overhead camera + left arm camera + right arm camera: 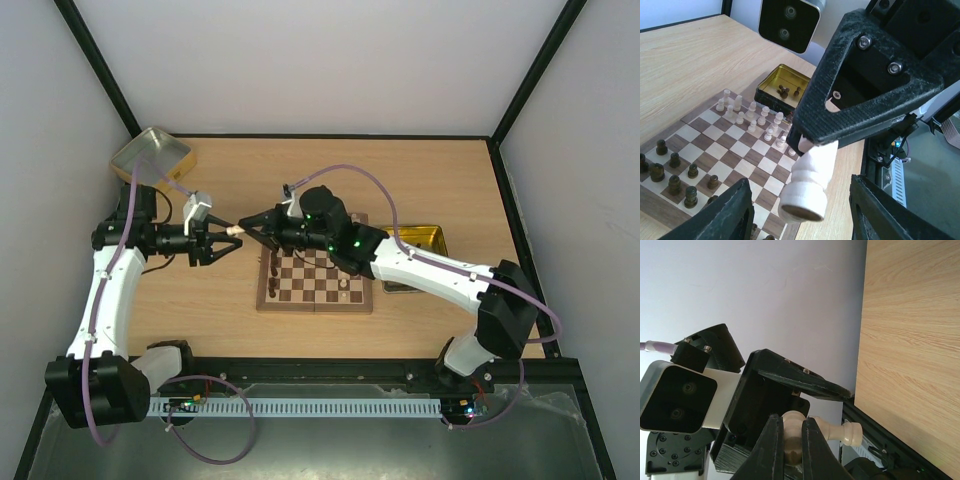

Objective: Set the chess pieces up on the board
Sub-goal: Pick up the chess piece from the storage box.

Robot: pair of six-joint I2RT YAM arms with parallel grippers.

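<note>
Diffuse overhead light is illuminating the top view evenly, and the arms are casting only soft, faint shadows on the table point(215, 310). In the left wrist view, the pale chess piece point(807, 187) near the lens is appearing soft, the board point(740, 150) is rendering sharper, and the gold tray point(771, 80) is glinting along its rim. In the right wrist view, the right gripper point(791, 422) is blurring at close range.

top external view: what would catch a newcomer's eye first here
The right gripper and left gripper meet tip to tip above the table, left of the board. The right pinches a pale cream chess piece, and the left is open around it. Right of the board, a gold tray holds a few dark pieces.
</note>
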